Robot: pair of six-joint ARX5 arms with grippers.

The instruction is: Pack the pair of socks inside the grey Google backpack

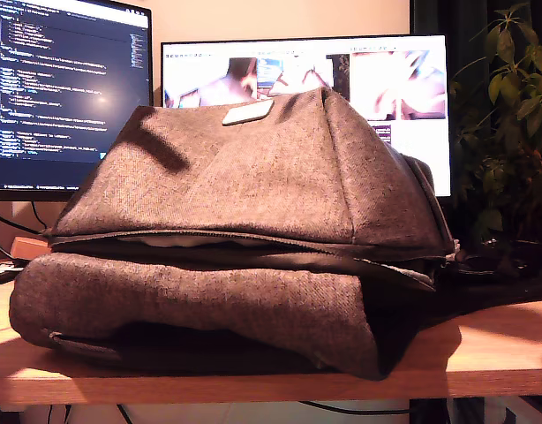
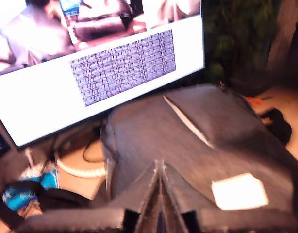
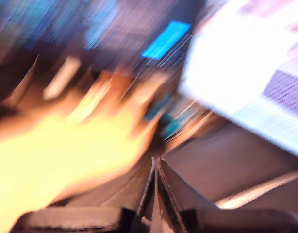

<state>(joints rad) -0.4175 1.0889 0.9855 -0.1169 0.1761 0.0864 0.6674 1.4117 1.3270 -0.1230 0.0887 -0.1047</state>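
Plainly, my first gripper (image 2: pixel 160 194) has its jaws pressed together with nothing between them, hovering just above the grey backpack (image 2: pixel 188 141); the bag's pale patch (image 2: pixel 238 191) lies just beside the tips and a monitor (image 2: pixel 91 73) stands beyond. My second gripper (image 3: pixel 156 189) is likewise closed and empty, its view badly blurred. From outside, the backpack (image 1: pixel 236 221) lies on a wooden desk (image 1: pixel 483 349); neither arm nor the socks can be seen.
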